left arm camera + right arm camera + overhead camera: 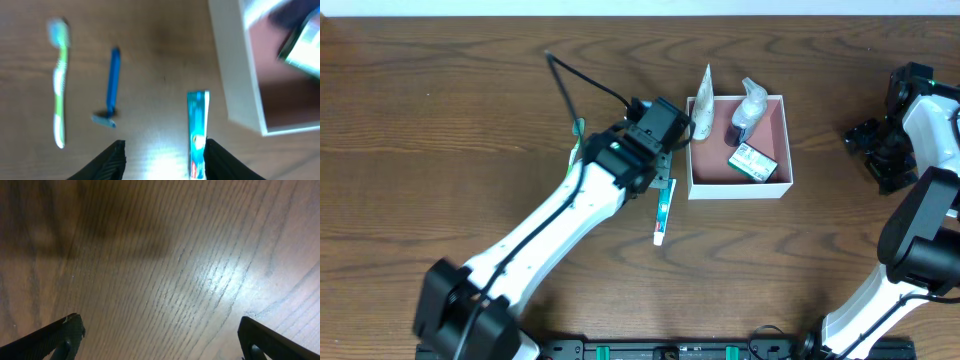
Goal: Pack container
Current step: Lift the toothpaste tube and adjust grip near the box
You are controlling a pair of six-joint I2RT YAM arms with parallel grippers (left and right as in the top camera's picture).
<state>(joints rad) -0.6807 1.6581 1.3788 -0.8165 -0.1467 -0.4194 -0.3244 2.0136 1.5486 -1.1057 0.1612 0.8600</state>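
The container (pixel 692 172), a square box with white walls and a dusty-pink floor, holds a clear bottle (pixel 748 108) and a green-and-white packet (pixel 753 161); a white tube (pixel 703 100) leans at its left wall. A teal toothpaste tube (pixel 663 212) lies on the table just left of the box. My left gripper (pixel 663 170) hangs over it, open. In the left wrist view the toothpaste tube (pixel 198 132) lies flat just inside the right finger (pixel 222 162) of the left gripper (pixel 165 161). My right gripper (pixel 160 340) is wide open over bare wood.
A green toothbrush (pixel 60 82) and a blue razor (pixel 112 87) lie on the table left of the toothpaste. The container's white wall (pixel 235 65) stands close on the right. The right arm (pixel 910 140) sits at the table's right edge. A black cable (pixel 585 85) trails behind the left arm.
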